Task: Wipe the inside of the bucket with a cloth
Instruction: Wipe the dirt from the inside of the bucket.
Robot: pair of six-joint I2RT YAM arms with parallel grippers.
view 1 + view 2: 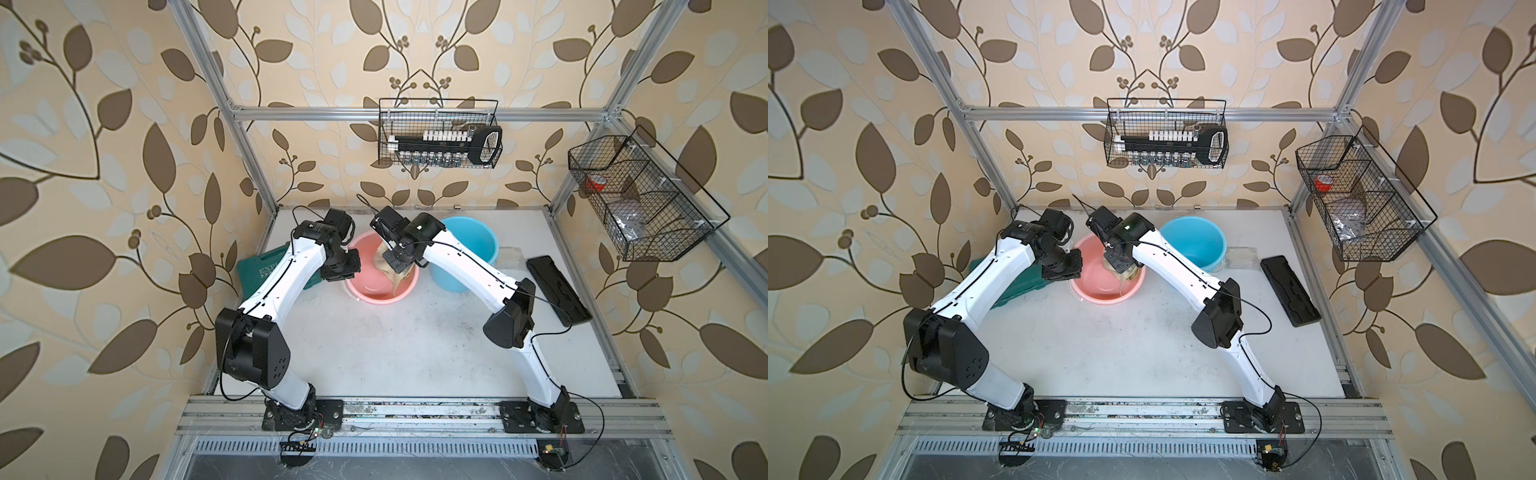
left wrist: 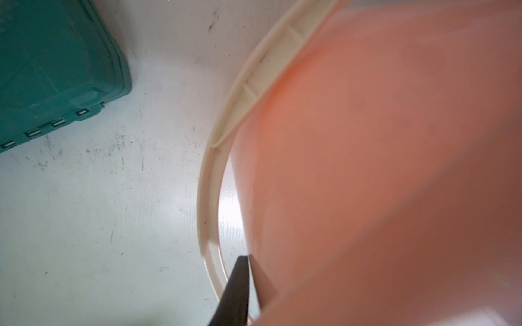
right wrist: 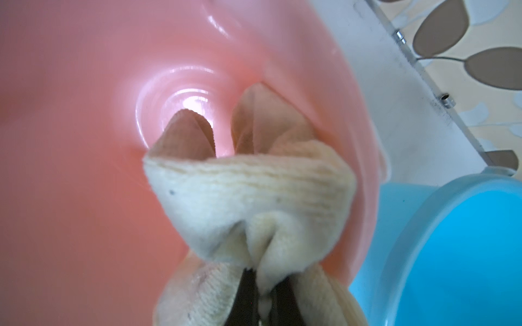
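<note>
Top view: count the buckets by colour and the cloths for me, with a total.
pink bucket: 1
blue bucket: 1
cloth: 1
Total: 3

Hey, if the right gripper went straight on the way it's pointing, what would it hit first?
The right gripper, shut on the cloth, points into the pink bucket; the cloth would press its inner wall near the bottom first, though depth is unclear.
</note>
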